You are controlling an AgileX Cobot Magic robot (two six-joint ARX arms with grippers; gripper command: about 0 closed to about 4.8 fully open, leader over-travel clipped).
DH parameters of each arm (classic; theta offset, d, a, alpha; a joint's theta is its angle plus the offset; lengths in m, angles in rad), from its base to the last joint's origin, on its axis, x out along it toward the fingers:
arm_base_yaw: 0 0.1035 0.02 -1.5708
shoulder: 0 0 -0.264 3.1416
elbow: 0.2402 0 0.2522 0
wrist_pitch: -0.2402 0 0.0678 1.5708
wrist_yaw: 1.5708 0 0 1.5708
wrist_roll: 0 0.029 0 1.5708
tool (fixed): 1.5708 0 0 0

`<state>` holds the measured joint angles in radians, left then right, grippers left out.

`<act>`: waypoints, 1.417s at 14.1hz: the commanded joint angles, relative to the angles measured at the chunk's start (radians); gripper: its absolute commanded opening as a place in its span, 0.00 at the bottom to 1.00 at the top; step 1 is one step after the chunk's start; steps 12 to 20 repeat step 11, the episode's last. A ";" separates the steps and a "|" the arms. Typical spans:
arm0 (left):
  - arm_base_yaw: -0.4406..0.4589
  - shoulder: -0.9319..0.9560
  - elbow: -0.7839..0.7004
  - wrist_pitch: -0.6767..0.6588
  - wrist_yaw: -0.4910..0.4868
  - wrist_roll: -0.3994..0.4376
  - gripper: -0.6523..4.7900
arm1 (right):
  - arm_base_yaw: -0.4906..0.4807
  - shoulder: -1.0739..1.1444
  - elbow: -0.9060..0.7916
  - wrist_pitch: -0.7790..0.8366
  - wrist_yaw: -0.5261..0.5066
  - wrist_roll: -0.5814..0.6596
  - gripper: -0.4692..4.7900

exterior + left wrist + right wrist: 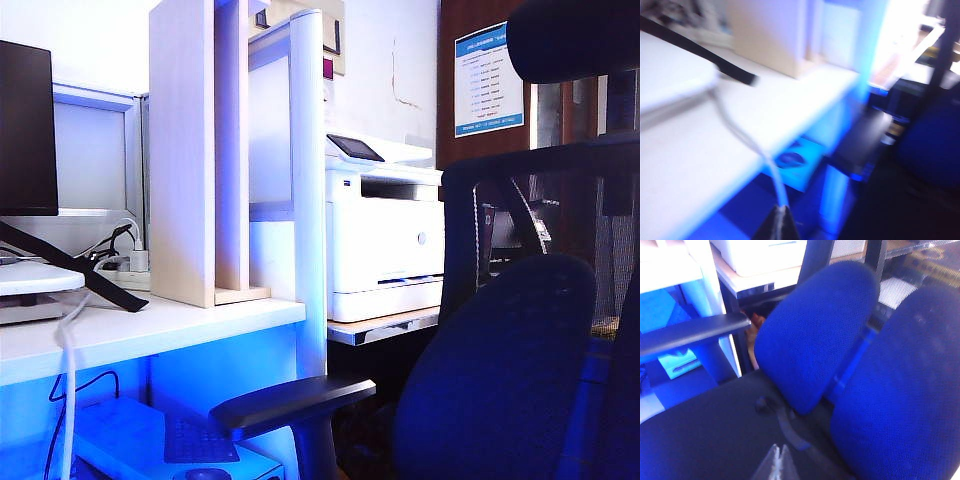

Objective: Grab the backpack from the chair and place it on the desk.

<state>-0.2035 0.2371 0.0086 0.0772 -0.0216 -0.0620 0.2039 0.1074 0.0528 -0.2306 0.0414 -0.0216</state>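
Dark navy fabric is filling the far edge of my exterior view at about four o'clock. I am reading that bulk as the chair's second backrest pad, though the blue cast is making it hard to separate from the rest of the upholstery. It is part of the chair's back, beside the rounded backrest pad.

The right gripper (776,465) is hanging over the seat just in front of that pad. Its two fingertips are pressed together and gripping nothing. I am judging that it is placed there because it is the arm nearer the load, but it will need to spread its fingers before taking a strap or the handle.

The armrest (290,400), at six o'clock, is jutting between the chair and the desk (150,325), so any carry will have to clear it.

The left gripper (777,225) is pointing along the white desk edge. It is pinched closed and empty, and its picture is smearing. A white cable (68,350) is drooping off the desk at eight o'clock, close to that arm. Neither arm is showing in the exterior view.
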 commanded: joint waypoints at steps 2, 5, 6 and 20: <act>0.002 0.000 -0.002 -0.020 -0.211 0.065 0.11 | 0.001 0.000 -0.011 0.026 0.009 -0.005 0.07; 0.001 0.000 -0.002 -0.092 -0.232 0.062 0.11 | 0.001 0.000 -0.011 0.025 0.009 -0.005 0.07; 0.001 0.000 -0.002 -0.095 -0.232 0.062 0.11 | 0.001 0.000 -0.011 0.023 0.009 -0.005 0.07; 0.001 0.000 -0.002 -0.095 -0.232 0.062 0.11 | 0.001 0.000 -0.011 0.018 0.008 -0.005 0.07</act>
